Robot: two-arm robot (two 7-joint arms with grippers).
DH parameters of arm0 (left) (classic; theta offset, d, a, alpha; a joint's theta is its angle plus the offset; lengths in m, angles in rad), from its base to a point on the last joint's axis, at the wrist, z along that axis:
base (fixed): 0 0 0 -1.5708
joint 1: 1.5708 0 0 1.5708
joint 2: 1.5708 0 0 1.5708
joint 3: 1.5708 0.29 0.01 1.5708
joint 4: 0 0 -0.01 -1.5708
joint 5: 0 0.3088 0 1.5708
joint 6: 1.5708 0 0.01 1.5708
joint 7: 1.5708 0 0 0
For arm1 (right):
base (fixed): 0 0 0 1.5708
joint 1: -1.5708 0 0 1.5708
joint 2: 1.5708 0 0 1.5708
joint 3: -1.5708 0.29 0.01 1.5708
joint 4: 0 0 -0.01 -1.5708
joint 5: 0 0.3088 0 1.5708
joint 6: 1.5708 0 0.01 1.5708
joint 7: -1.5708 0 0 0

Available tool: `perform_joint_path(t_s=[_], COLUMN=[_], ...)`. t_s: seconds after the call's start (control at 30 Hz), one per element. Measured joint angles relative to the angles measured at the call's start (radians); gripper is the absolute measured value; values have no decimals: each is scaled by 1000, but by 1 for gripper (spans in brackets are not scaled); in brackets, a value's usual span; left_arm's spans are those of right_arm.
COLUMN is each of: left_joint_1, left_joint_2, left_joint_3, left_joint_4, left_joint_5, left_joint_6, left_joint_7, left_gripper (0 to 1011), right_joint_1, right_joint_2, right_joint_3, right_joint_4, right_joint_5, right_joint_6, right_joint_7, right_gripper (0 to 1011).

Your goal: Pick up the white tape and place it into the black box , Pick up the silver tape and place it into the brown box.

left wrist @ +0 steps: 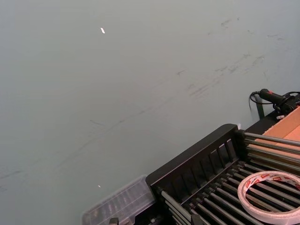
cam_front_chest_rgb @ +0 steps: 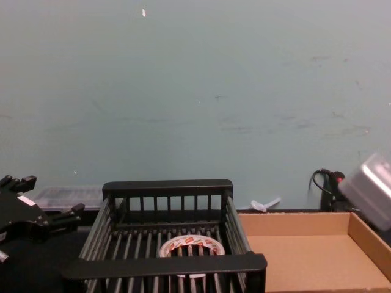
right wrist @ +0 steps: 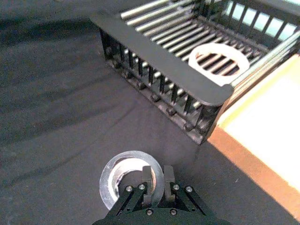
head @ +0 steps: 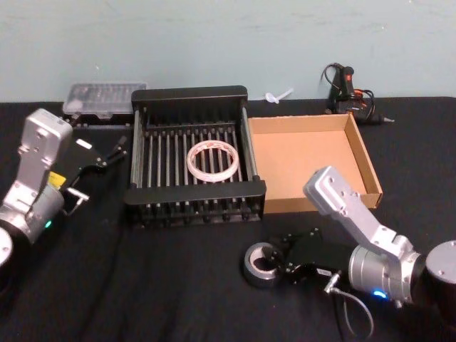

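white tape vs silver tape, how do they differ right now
The white tape lies flat inside the black box; the silver tape sits on the black table cloth in front of it. The white tape is wider and thinner, the silver tape narrower and thicker. The right tool grips the silver tape's wall; nothing touches the white one. Both are rings lying flat.

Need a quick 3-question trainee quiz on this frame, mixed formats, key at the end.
1. True or false: the white tape lies inside the black box.
2. Multiple choice: the right gripper is a) over the brown box, b) shut on the wall of the silver tape, one finger in its centre hole, c) parked off the table.
3. Fill in: the left gripper sits open, beside the black box's ____ side.

Key: 1 true; 2 b; 3 left.
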Motion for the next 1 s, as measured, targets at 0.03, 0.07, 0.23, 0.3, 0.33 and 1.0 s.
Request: perform_joint_path(t_s=[0.03, 0.07, 0.23, 0.3, 0.33, 1.0], left_joint_1=[0, 0, 0, 0, 0, 0], left_joint_2=[0, 0, 0, 0, 0, 0], left_joint_3=[0, 0, 0, 0, 0, 0], left_joint_4=[0, 0, 0, 0, 0, 0], left_joint_5=[0, 0, 0, 0, 0, 0], left_joint_6=[0, 0, 0, 0, 0, 0], left_joint_7=[0, 0, 0, 0, 0, 0], left_gripper=[1001, 1001, 1001, 1001, 1001, 1001], right_joint_1=[-1, -1, -11, -17, -20, -6], right_joint_2=[6, 8, 34, 45, 49, 29], right_joint_3=[5, 7, 32, 47, 53, 171], right_joint_4=[-5, -7, -31, -44, -48, -64], right_joint_5=[6, 8, 31, 43, 47, 102], right_joint_6=[-10, -14, -42, -52, -55, -90], right_joint_7=[4, 5, 8, 5, 3, -119], right_gripper=[158, 158, 158, 158, 158, 158])
